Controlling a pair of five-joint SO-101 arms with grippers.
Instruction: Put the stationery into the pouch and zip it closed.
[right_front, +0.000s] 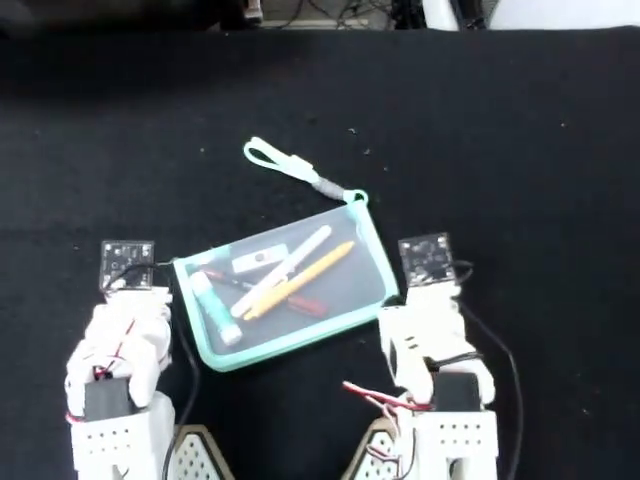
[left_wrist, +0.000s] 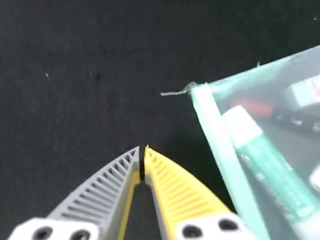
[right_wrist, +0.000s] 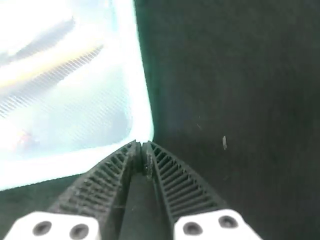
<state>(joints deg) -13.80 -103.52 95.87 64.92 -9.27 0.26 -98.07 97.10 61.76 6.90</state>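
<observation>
Pouch (right_front: 358, 288): lies flat on the black surface (right_front: 500, 150), centre of the high view, tilted, its strap (right_front: 275, 160) trailing toward the upper left. Contents seen through the clear wall:
- a glue stick (right_front: 215, 308)
- a yellow pen (right_front: 300, 280)
- a white pen (right_front: 287, 266)
- a red pen (right_front: 306, 305)

Left claw (left_wrist: 142, 152): fingers pressed together, holding nothing, over bare surface just beside the pouch's left corner.

Right claw (right_wrist: 141, 147): fingers pressed together, tips at the pouch's right edge; contact cannot be determined.
</observation>
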